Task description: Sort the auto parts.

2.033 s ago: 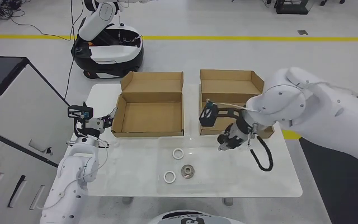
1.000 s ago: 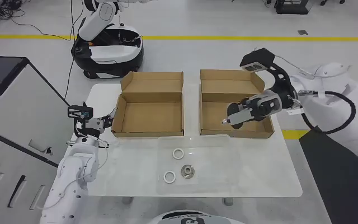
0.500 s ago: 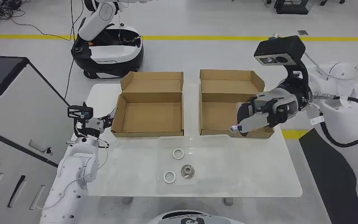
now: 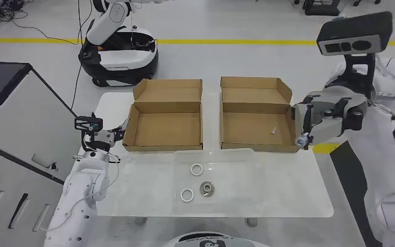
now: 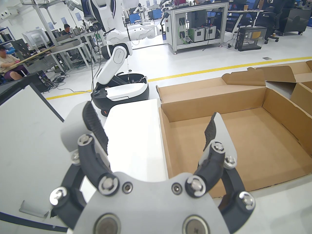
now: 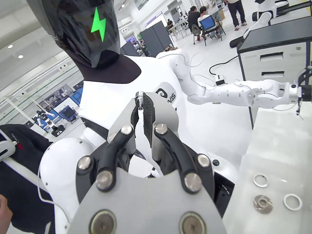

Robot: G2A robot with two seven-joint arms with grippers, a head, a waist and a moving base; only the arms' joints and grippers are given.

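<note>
Two open cardboard boxes stand side by side: the left box (image 4: 165, 123) (image 5: 231, 147) is bare inside, while the right box (image 4: 256, 123) has one small metal part (image 4: 272, 130) on its floor. My right gripper (image 4: 302, 141) (image 6: 140, 101) hangs just past the right box's right wall, shut on a small threaded metal bolt (image 6: 139, 97). Two white rings (image 4: 197, 169) (image 4: 187, 196) and a metal hub (image 4: 206, 188) (image 6: 262, 204) lie on the table in front of the boxes. My left gripper (image 4: 120, 133) (image 5: 151, 118) is open beside the left box's left wall.
The white table (image 4: 265, 191) ends close behind the boxes and just right of the right box. Another white robot on a black base (image 4: 120, 58) stands behind the table. A grey cabinet (image 4: 24, 117) flanks the left side.
My right arm has swung from the table's front, up over the right box, and out past its right wall. The small part in that box has come into sight. The left arm is still.
</note>
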